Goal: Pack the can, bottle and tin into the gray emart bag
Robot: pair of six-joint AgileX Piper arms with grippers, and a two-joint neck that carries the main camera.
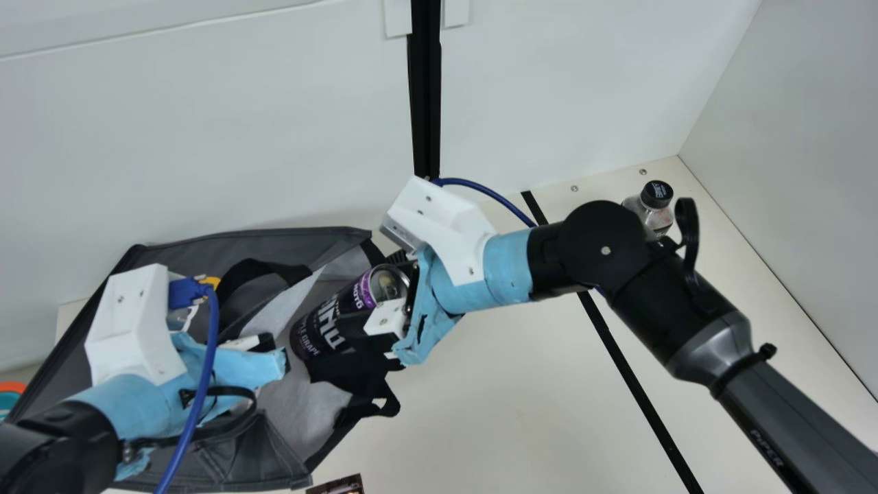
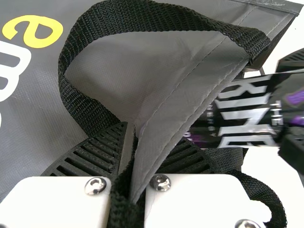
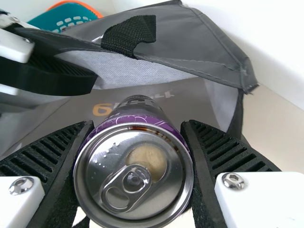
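- The can (image 1: 317,322) is held aslant in the mouth of the gray emart bag (image 1: 199,252), its lid end gripped between the two fingers of the right hand (image 3: 137,126); whether its base is touching the lining cannot be told.
- A fold of the bag and some black strap (image 2: 171,16) are pinched by the left hand (image 2: 137,137).
- If the can is released at this slant, it could be left lying across the bag or be rolled back out; a lower, more upright placement seems called for.
- If the pinched fold is lost, the mouth could be let sag, because the cloth is soft.
- The strap hanging by the can could be snagged by the right hand, and the bag dragged when that hand is withdrawn.
- The two hands are near each other over the mouth, so a knock could be caused by a careless move.
- The bottle (image 1: 648,211) is partly hidden by the right arm (image 1: 710,333) in the main view; it could be tipped if the elbow were swung low.
- Counted: one can, one bottle, one bag, two hands, one teal and orange basket (image 3: 71,20).
- One dark printed item (image 1: 339,486), cut off at the main view's lower edge, is seen on the bench (image 1: 521,412); it may be the tin, but this cannot be told.
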